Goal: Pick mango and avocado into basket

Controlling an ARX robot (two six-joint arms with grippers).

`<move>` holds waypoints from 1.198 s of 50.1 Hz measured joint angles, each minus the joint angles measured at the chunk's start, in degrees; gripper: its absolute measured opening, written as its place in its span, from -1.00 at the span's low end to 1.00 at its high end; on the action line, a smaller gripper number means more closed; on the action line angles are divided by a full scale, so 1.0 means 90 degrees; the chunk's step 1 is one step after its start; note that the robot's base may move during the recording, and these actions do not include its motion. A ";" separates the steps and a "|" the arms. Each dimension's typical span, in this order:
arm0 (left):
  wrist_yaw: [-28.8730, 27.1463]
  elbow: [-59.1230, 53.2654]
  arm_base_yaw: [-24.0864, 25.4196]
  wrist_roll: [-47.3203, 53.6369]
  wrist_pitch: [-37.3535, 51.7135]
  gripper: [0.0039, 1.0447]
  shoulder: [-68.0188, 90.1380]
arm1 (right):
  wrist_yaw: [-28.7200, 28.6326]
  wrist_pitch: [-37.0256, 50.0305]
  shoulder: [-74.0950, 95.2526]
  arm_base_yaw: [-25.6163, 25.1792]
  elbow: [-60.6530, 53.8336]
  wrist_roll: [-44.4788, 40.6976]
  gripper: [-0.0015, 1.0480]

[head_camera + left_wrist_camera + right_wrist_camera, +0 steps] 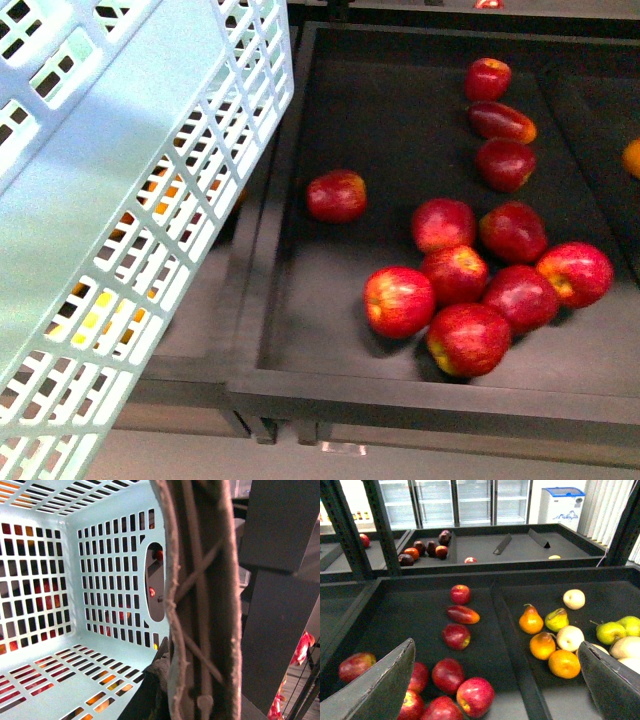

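the right pincer is spread wide, with nothing held between its fingers. it is pointed toward the divider between two compartments of the bench. the left pincer's fingers are not shown clearly, so its opening cannot be told. the brown woven handle lies close against its camera, and the basket hangs tilted, with no fruit seen inside.

no mango or avocado is identified with certainty. only yellow and orange patches are seen through the basket's slots.

a wrong pick is judged the main hazard. red apples, an elongated red-orange fruit, pears and an orange lie near and may be mistaken for targets. the compartment behind the tilted basket is screened by it, and fruit released into the basket may roll out.
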 joint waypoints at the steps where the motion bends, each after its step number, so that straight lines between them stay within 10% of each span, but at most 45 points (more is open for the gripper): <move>1: 0.0000 0.0000 0.0000 0.0000 0.0000 -0.91 0.0000 | -0.0010 0.0000 0.0000 0.0002 0.0000 0.0000 0.83; 60: -0.0002 0.0000 0.0002 0.0005 -0.0002 -0.91 0.0005 | -0.0012 -0.0002 0.0000 0.0002 0.0000 0.0000 0.83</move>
